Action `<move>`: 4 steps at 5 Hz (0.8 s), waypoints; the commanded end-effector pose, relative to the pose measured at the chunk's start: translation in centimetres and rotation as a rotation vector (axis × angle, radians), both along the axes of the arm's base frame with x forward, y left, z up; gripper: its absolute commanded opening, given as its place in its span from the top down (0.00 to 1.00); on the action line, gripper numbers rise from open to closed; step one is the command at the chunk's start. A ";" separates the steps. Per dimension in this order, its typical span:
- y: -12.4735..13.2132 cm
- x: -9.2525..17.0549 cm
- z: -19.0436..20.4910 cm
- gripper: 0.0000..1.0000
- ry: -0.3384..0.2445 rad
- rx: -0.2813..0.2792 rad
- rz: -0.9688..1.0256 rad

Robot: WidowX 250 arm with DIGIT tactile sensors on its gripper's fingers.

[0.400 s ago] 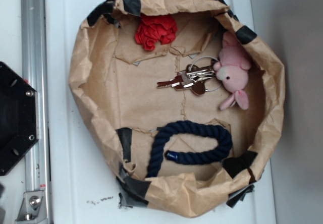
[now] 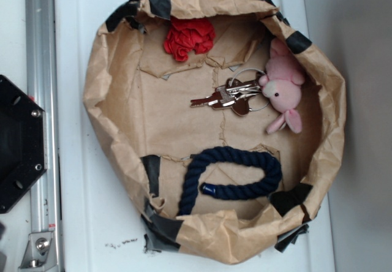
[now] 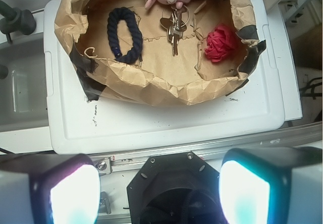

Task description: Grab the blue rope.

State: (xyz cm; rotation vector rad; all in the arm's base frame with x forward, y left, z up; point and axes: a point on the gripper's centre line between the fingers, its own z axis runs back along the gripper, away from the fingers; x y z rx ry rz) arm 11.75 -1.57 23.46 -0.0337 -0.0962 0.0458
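Note:
The blue rope (image 2: 236, 175) is a thick navy twisted cord bent in a hook, lying on the floor of a brown paper basket (image 2: 101, 106) near its front wall; a small bright-blue tag shows near one end. The wrist view shows the blue rope (image 3: 124, 34) at the basket's left side. My gripper (image 3: 159, 193) is open, its two glowing pads wide apart with nothing between them. It hangs above the black robot base (image 3: 171, 188), well short of the basket, and does not show in the exterior view.
Also in the basket lie a red crumpled cloth (image 2: 188, 38), a bunch of keys (image 2: 229, 96) and a pink plush (image 2: 283, 88). The basket sits on a white lid (image 2: 86, 211). A metal rail (image 2: 40, 70) and the black base plate (image 2: 18, 143) lie at the left.

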 end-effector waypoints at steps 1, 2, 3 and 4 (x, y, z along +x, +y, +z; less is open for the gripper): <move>2.4 9.4 -6.3 0.00 -0.085 0.026 -0.033; 2.6 12.0 -10.1 0.00 -0.011 0.027 -0.038; 1.2 14.2 -15.5 0.00 0.098 -0.030 -0.049; -2.2 14.8 -18.4 0.00 0.147 -0.088 -0.095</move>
